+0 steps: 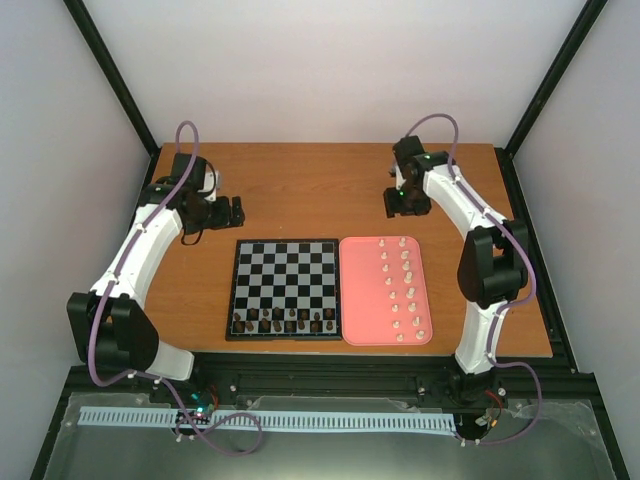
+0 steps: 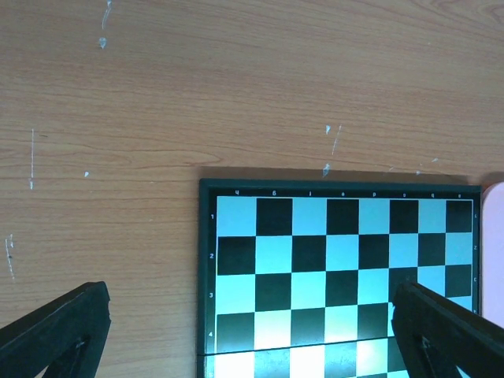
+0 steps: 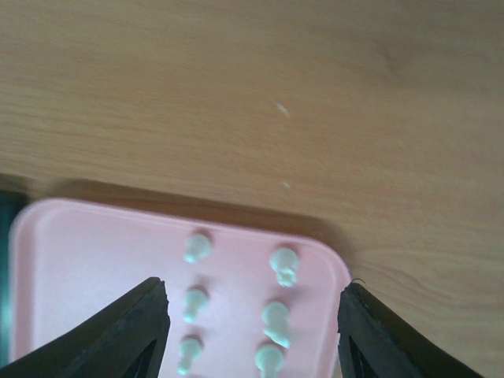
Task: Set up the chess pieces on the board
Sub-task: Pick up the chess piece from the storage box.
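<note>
Right gripper (image 3: 252,295): jaws wide apart, empty, hovering over far end of pink tray (image 3: 71,244), where white chess pieces (image 3: 197,247) sit in two columns. Judgement: centre on one piece, descend straight, avoid its neighbours. Left gripper (image 2: 250,290): wide apart, empty, over bare table beyond board (image 2: 339,260).

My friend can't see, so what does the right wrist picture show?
A pink tray on a wooden table holds small white chess pieces in two columns. Two black fingers stand wide apart at the bottom, holding nothing.
</note>
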Tool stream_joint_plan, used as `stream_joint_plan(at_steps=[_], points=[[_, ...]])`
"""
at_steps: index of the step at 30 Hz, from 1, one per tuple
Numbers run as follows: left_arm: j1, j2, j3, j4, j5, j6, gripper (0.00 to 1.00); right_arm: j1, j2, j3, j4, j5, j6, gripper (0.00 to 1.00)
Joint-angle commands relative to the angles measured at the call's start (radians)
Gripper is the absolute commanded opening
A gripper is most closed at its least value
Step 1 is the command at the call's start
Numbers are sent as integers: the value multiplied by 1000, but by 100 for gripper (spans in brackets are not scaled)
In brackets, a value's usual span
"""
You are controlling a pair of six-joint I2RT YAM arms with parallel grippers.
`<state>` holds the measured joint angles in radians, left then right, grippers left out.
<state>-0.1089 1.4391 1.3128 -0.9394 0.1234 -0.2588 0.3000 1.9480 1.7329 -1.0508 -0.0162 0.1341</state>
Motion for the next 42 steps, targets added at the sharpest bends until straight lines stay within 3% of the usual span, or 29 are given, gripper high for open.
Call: stream_joint_plan(at_steps=[1,11,24,42], points=[[8,17,10,-4,14,45,100,-33,-37,-95,-37,25,-29,59],[7,53,13,4,54,41,100,-52,-32,-190,-16,-35,-42,52],[7,59,13,2,54,40,100,-53,37,-165,0,-5,-40,43],[6,62,-3,8,50,41,100,-53,93,-162,37,18,-30,40]])
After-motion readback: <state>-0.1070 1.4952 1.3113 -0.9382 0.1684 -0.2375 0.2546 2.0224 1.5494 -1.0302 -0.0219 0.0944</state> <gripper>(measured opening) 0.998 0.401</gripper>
